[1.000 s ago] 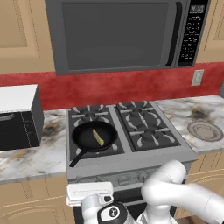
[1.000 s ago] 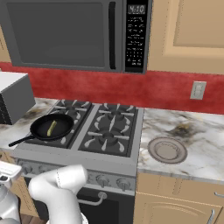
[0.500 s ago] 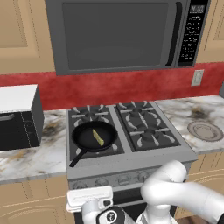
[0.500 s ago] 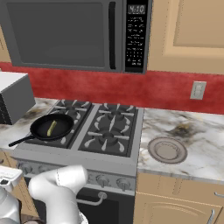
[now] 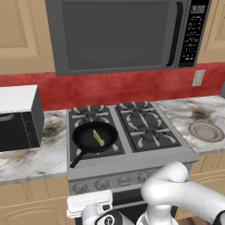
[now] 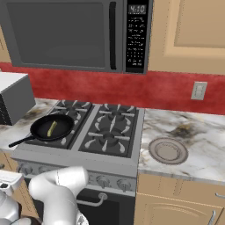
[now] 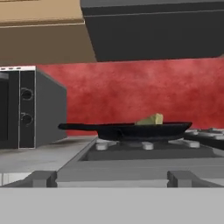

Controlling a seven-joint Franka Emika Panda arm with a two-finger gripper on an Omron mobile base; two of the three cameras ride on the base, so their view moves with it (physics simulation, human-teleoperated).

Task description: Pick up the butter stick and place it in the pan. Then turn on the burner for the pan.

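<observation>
The butter stick (image 5: 98,138) lies inside the pan (image 5: 88,141), which sits on the front left burner (image 5: 107,148) of the stove (image 5: 145,154). The gripper (image 7: 111,178) is low in front of the stove, and its two fingertips (image 7: 40,178) stand wide apart with nothing between them

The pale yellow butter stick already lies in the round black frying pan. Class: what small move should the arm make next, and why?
Probably ease the hand down toward the level of the small grey knobs on the stove front: the butter stick rests inside the pan on the front left burner, so only lighting remains.
</observation>
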